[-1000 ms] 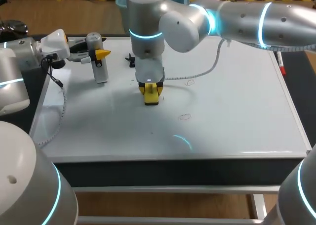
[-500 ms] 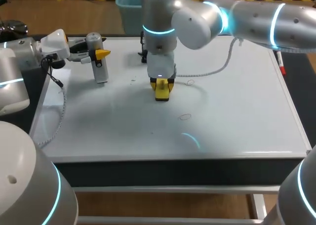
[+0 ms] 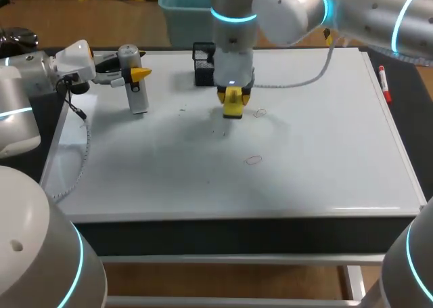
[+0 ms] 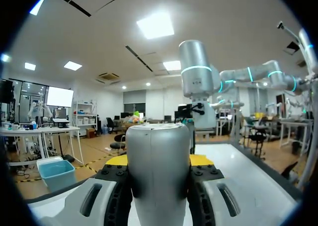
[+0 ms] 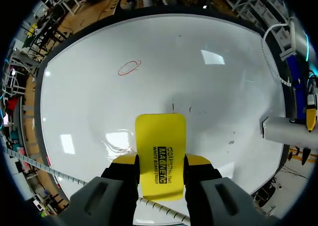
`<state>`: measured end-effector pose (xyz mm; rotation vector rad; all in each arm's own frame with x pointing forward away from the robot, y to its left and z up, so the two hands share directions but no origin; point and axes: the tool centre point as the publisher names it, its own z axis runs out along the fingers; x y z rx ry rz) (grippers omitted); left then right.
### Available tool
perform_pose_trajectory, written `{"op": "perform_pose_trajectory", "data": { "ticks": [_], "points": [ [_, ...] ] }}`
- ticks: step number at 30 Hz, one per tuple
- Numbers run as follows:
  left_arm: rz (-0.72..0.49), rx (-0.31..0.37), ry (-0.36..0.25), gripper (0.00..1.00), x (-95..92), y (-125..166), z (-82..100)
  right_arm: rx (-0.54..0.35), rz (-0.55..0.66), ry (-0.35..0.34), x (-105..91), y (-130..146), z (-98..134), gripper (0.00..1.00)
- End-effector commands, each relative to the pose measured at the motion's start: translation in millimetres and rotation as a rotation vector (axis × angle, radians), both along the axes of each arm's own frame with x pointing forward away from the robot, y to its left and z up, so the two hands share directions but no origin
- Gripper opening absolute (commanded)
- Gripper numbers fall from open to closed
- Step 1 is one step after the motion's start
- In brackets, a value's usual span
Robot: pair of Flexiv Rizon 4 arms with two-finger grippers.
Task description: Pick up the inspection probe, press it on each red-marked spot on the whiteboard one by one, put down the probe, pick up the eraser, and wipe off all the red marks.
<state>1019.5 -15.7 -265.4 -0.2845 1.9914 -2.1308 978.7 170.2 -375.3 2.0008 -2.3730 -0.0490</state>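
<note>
My right jaws clench the yellow eraser [image 5: 160,154] over the whiteboard [image 5: 223,87], a red circle [image 5: 129,67] ahead; my left jaws grip the probe [image 4: 158,176].

Place: robotics lab | Evidence: grey left arm [image 3: 20,98] and right arm [image 3: 352,10] with glowing rings stood over a whiteboard [image 3: 318,152] laid flat on a dark table [image 3: 203,232] | Also: coiled cable [image 3: 88,145], marker [image 3: 383,83] at board's edge

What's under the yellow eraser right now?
Whiteboard shows around the eraser, with small dark specks just ahead. The patch directly beneath is covered, so any mark there cannot be seen.
</note>
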Motion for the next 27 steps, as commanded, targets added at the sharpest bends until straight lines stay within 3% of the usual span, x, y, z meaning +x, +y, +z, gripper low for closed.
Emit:
{"op": "perform_pose_trajectory", "data": {
  "ticks": [1,11,27],
  "points": [
    [0.001,0.000,-0.001,0.00,-0.4,0.0,1.0,0.008,-0.020,-0.008,3.4,-14.8,12.2,0.00],
    [0.001,0.000,-0.001,0.00,-0.4,0.0,1.0,0.018,-0.092,-0.018,20.0,-42.2,22.6,0.00],
    [0.001,0.000,-0.001,0.00,-0.4,0.0,1.0,-0.043,-0.347,-0.011,89.8,-154.6,14.9,0.00]
  ]
}}
